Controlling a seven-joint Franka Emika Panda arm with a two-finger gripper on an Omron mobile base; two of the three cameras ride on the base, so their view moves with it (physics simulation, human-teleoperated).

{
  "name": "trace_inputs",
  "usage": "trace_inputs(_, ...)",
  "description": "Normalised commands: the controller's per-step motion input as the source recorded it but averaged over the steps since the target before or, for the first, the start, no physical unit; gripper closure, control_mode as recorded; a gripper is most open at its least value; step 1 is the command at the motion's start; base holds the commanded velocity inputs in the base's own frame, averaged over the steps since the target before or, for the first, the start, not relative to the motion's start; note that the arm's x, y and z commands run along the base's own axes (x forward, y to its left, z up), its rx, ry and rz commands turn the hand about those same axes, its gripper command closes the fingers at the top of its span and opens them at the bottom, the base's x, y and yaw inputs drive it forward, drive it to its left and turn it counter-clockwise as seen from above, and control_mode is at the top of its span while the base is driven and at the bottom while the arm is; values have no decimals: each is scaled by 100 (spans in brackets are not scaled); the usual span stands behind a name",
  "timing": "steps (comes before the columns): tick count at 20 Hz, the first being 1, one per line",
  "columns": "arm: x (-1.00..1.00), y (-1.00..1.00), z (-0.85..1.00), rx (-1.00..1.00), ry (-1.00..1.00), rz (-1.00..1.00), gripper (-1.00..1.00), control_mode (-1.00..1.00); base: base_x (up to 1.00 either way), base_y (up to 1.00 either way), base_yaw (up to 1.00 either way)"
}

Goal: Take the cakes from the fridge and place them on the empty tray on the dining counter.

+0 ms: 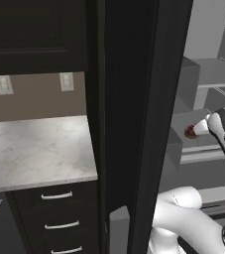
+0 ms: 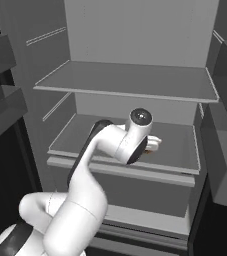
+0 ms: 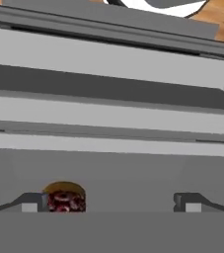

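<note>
Open gripper (image 3: 111, 203) by a cake (image 3: 64, 197) on the fridge (image 2: 135, 80) shelf; no writing legible

Tall black fridge (image 1: 129, 99): smooth satin door, matt pale grey shelves. White-grey marbled stone counter (image 1: 34, 149): polished. Tiny dark red-topped cake (image 3: 64, 200): rough, crumbly.

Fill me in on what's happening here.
The robot arm is reaching into the open fridge toward a small cake on a middle shelf. In the hand view the gripper is open, with the cake right by one fingertip rather than centred between the two. Nothing is held yet, so no cake has been lifted from the shelf at this point. A marbled counter sits to the left of the fridge.
</note>
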Motion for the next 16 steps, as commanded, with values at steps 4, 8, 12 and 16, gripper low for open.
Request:
trace_inputs(4,11,-4,-66,-11,-3,-13,-100,-100,0,0,0)
trace_inputs(8,39,0,-28,-3,-1,-7,-100,-100,0,0,0)
trace_inputs(12,34,-3,0,0,0,-2,-100,-100,0,0,0)
trace_inputs(16,35,-15,-5,0,0,-2,-100,-100,0,0,0)
